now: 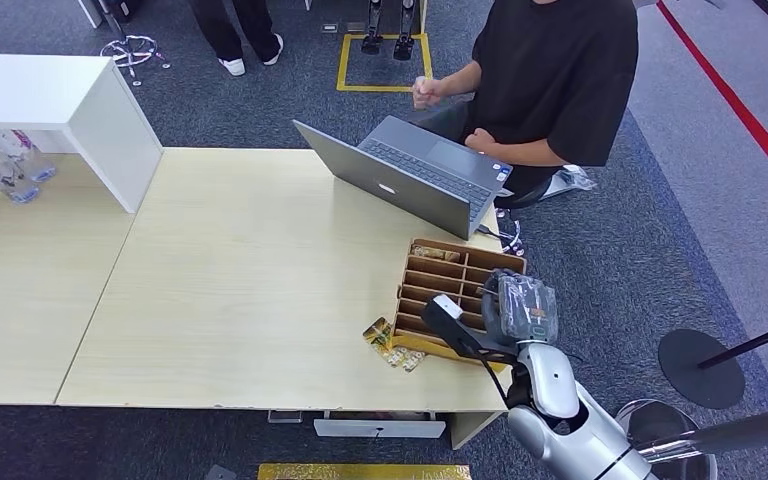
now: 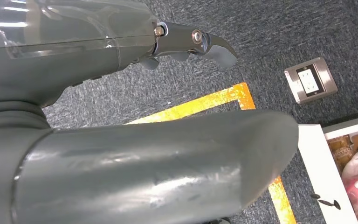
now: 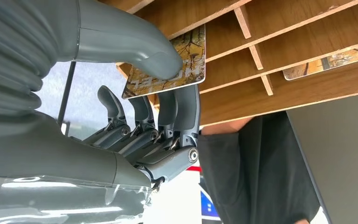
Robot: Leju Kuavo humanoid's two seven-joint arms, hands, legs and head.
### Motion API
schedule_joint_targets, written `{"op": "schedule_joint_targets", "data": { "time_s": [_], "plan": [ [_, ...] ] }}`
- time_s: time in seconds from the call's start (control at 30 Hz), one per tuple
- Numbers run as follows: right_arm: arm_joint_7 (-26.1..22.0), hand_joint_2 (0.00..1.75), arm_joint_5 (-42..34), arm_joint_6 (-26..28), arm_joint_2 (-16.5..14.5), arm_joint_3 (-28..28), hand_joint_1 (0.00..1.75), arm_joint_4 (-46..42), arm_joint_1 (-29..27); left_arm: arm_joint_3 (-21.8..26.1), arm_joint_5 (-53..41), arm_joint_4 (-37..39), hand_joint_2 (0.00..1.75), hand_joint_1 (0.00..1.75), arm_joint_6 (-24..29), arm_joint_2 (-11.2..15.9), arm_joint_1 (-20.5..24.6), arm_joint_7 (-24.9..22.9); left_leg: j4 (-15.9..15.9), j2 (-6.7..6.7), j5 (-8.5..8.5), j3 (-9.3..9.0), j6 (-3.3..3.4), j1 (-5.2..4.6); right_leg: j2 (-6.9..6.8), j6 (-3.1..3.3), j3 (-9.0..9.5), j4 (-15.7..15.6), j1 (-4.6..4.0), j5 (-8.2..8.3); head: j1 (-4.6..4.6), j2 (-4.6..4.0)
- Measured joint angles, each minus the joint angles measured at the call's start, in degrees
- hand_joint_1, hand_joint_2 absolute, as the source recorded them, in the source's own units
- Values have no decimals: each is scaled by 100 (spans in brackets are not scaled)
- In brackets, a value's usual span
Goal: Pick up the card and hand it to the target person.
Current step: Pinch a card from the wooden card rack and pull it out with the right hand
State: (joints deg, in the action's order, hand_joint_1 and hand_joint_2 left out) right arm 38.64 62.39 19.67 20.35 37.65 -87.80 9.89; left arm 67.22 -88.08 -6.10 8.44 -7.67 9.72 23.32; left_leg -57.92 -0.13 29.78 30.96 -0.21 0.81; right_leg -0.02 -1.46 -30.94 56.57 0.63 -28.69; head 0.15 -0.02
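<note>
Card (image 3: 168,65) sits pinched in the right robot hand (image 3: 140,116), the thick grey thumb pressing on its printed face while the darker fingers (image 3: 179,109) curl up behind it. It is held right against the slotted wooden organiser (image 3: 270,46), at the edge of one of its compartments; another card (image 3: 328,63) lies further along in a slot. From the head view, the right robot hand (image 1: 505,310) hangs over the organiser (image 1: 455,290), which rests near the corner of the pale bench (image 1: 250,290). A few loose cards (image 1: 392,345) lie on the bench, just beside the organiser on the side toward the robot. Beyond the organiser stands an open grey laptop (image 1: 410,175), and behind that sits a person in a black shirt (image 1: 550,75). The left robot hand (image 2: 121,116) hangs above grey carpet with yellow floor tape (image 2: 205,100), far from the organiser; its thumb and one finger are apart and it holds nothing.
</note>
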Motion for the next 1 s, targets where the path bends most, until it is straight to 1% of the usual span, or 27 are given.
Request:
{"op": "schedule_joint_targets", "data": {
  "time_s": [0.13, 0.23, 0.4, 0.67, 0.8, 0.87, 0.97, 1.0],
  "plan": [
    [40, 175, 342, -47, 20, 0, 139, -25, -3, -1, 0, 0, 0, 0, 5, -2, 0, -2, 0, 0, 0, 0, 0, 0, 0, 0, 0, 0, 0, 0, -1, 0],
    [51, 175, 651, -116, 58, -3, 139, -142, -2, -2, 0, 0, 0, 0, 17, -6, 1, -5, -1, 0, 0, 0, 0, 0, 0, 0, 0, 0, 0, 0, -1, 0],
    [70, 175, 1072, -293, 133, -13, 137, -517, -2, -3, 0, 0, 0, 0, 49, -14, 1, -5, -1, 0, 0, 0, 0, 0, 0, 0, 0, 0, 0, 0, 0, 0],
    [3, 175, 1790, -430, 191, -86, 140, -1230, -6, -3, 0, 0, 0, 0, 60, -26, 0, -2, -1, 0, 0, -1, 0, 0, 0, 0, 0, 0, 0, 0, -1, 0],
    [-21, 175, 1891, -459, 192, -105, 144, -1499, -8, -3, 0, 0, 0, 0, 61, -34, 0, -2, -1, 0, 0, 0, 0, 0, 1, 0, 0, 0, 0, 0, 0, 0],
    [-20, 175, 1886, -458, 194, -115, 147, -1578, -9, -3, 0, 0, 0, 0, 61, -35, 0, -2, -1, 0, 0, 0, 0, 0, 0, 0, 0, 0, 0, 0, 0, 0],
    [-2, 175, 1835, -425, 212, -166, 149, -1691, -8, -3, 0, 0, 0, 0, 61, -35, 1, -5, -1, 0, 0, 0, 0, 0, 0, 0, 0, 0, 0, 0, 0, 0],
    [7, 175, 1805, -406, 224, -188, 152, -1723, -8, -3, 0, 0, 0, 0, 62, -35, 1, -10, -1, 0, 0, 0, 0, 0, 0, 0, 0, 0, 0, 0, 0, 0]
  ]
}}
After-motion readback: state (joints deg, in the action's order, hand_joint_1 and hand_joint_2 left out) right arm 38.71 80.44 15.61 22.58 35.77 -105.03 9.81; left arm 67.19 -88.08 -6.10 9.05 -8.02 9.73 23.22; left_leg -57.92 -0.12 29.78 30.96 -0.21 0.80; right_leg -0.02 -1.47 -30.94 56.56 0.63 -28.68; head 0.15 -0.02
